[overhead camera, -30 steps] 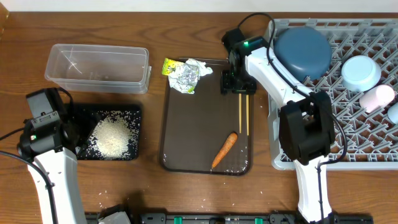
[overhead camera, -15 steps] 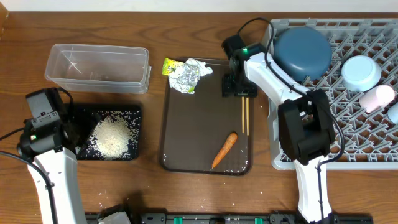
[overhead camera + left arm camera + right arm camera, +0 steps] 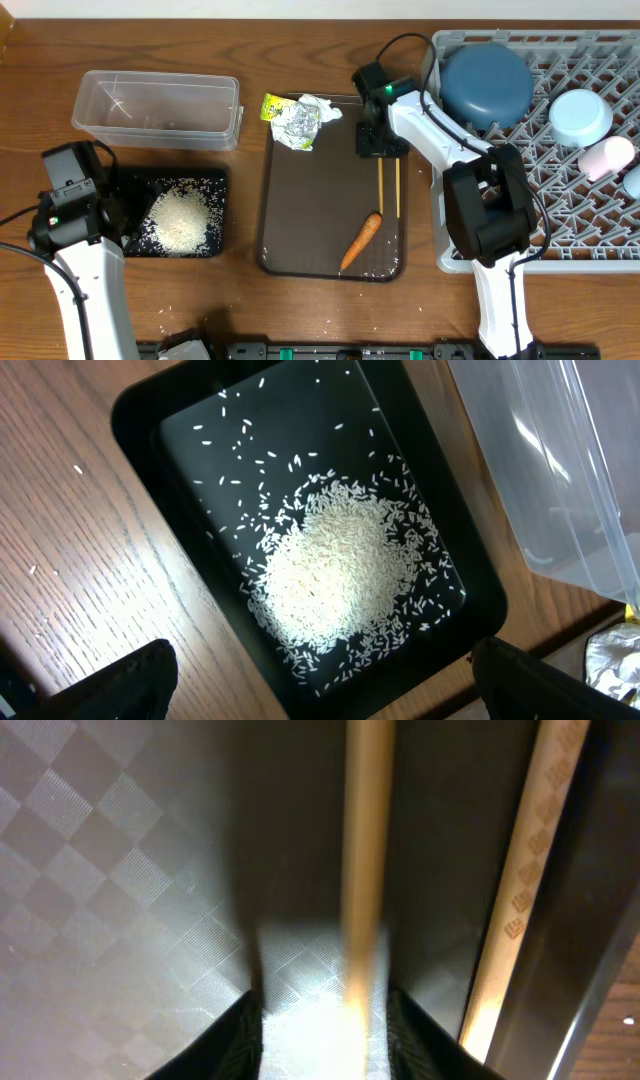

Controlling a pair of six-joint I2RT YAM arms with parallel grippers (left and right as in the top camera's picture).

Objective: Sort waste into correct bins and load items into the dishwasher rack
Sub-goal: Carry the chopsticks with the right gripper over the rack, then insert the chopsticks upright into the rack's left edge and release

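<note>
the right tool (image 3: 327,1020) sits low over the brown serving tray (image 3: 300,200), its fingers narrowed either side of one of the chopsticks (image 3: 380,185). whether they already pinch that stick or only bracket it cannot be told. the second chopstick (image 3: 520,890) lies outside the fingers, just beside the tool's right side and close against the tray wall. both sticks lie flat and parallel, their long axis running straight out ahead of the fingertips, with the tool partway along and the far ends pointing towards the carrot (image 3: 361,241). the likely trouble is a one-stick pick-up, since only one sits in the gap. a hold somewhat off the middle could also let the stick droop, swivel or slip on the way to the dishwasher rack (image 3: 590,200) beside the tool. the left tool (image 3: 337,680) hangs spread wide and empty over the black tray (image 3: 140,420) of rice (image 3: 335,575).
</note>
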